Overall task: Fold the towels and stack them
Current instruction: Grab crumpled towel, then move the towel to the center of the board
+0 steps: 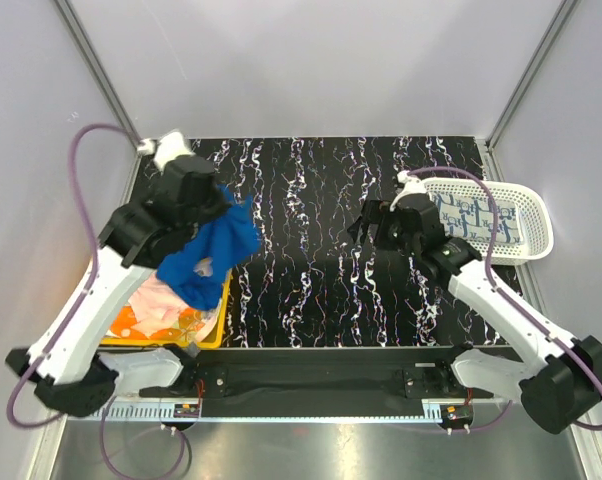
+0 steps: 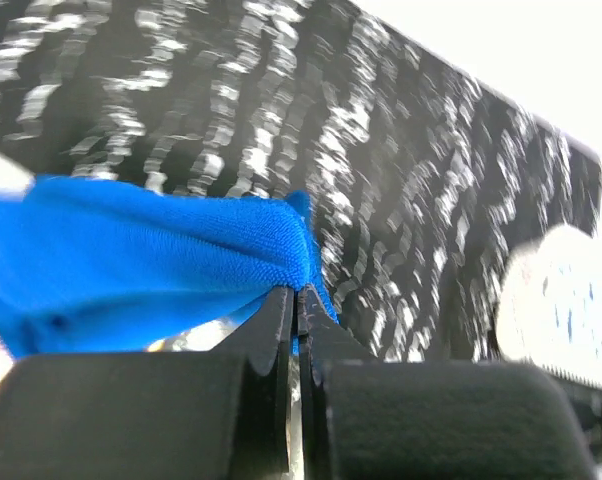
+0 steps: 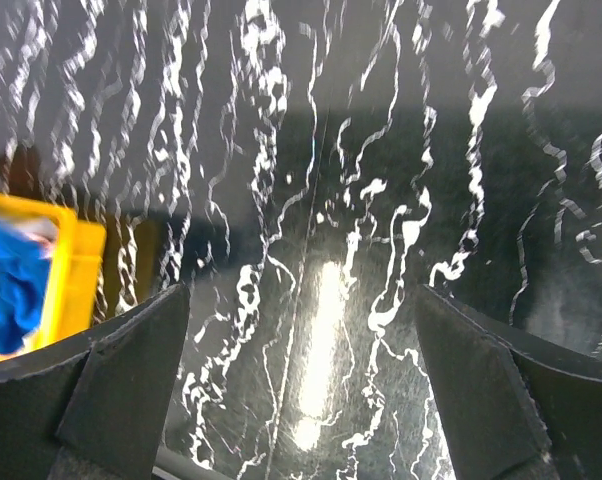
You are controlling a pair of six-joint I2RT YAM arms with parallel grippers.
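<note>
**Blue towel clear of the bin, spread-out pending**

Step in hand, as judged: fetching one towel from the supply for folding. The left gripper (image 2: 297, 300) has its jaws pressed fully together on an edge of the solid royal blue cloth towel (image 1: 209, 250). The towel hangs bunched below it, above the far end of the yellow plastic bin (image 1: 222, 312) at the left edge of the table. A pale pink towel (image 1: 166, 295) and an orange-and-white patterned towel (image 1: 141, 322) lie in that bin. A white towel with blue pattern (image 1: 476, 218) sits in the white perforated plastic basket (image 1: 537, 236) at far right.

Next move likely calls for carrying the blue towel right, onto the black white-veined tabletop (image 1: 311, 190), and a second grip to spread it flat.

Pose: the left arm is raised, its wrist tipped towards the centre. The right gripper (image 3: 301, 310) hovers right of centre above bare tabletop, jaws wide apart, holding nothing.
</note>
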